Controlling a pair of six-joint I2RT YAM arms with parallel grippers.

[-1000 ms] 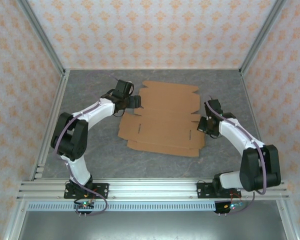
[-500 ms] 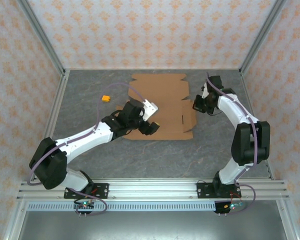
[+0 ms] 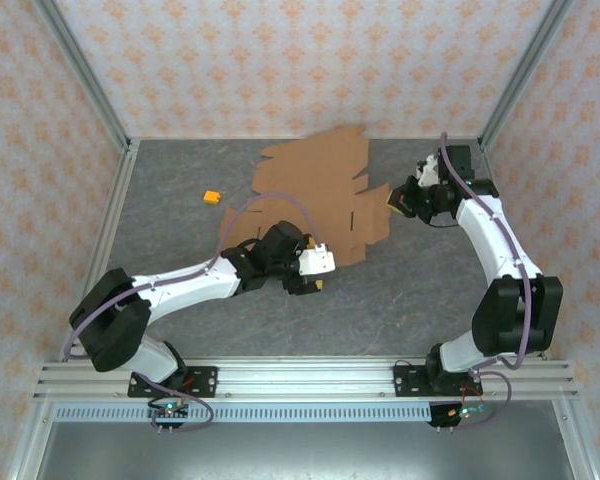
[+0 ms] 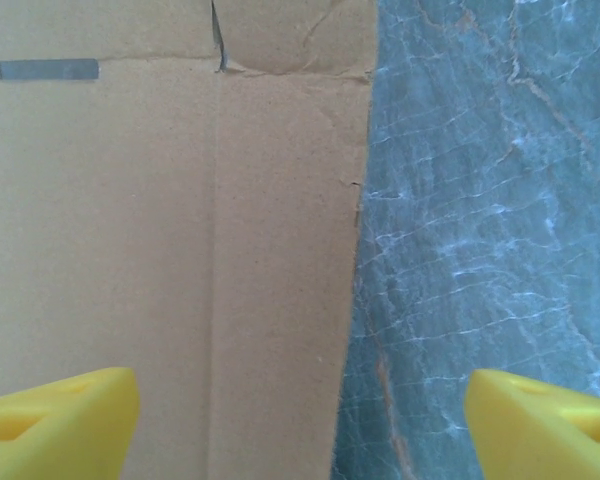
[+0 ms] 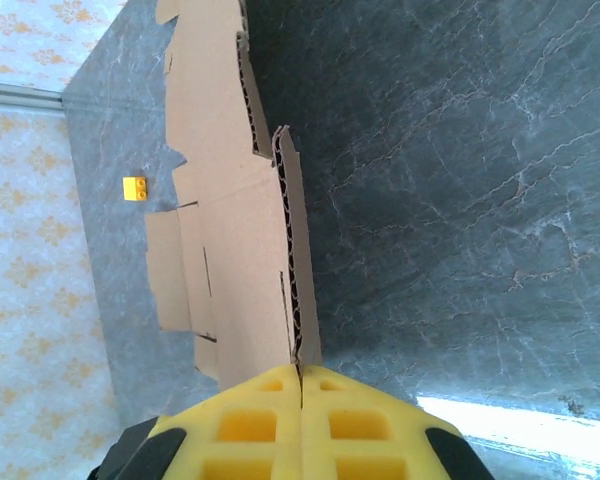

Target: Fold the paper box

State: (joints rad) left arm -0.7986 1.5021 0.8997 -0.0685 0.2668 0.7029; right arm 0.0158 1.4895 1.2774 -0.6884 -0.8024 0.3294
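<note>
Right gripper [image 3: 393, 198] is clamped shut on the paper box [image 3: 315, 190], pinching one edge. From its wrist camera the corrugated edge runs straight out from between the closed pads [image 5: 250, 430]. The box is an unfolded die-cut sheet with flaps and slits showing, and it spreads away from the right gripper toward the other arm. The pinched side is lifted off the table [image 3: 430, 290] with a shadow under it. The far side looks down on the surface, but I can't tell how much of it is touching. Left gripper [image 3: 312, 272] has its jaws wide apart with nothing in them, and it sits over the sheet's near corner. In its wrist view one fingertip [image 4: 55, 420] is over cardboard and the other is over bare table, with the sheet's edge running up between them and a slit further ahead. I can't tell whether the fingertips touch the cardboard. Small orange block [image 3: 212, 198] sits on the table beyond the left gripper and off to its left, clear of the sheet. From the right gripper, the block is past the sheet's far side.
</note>
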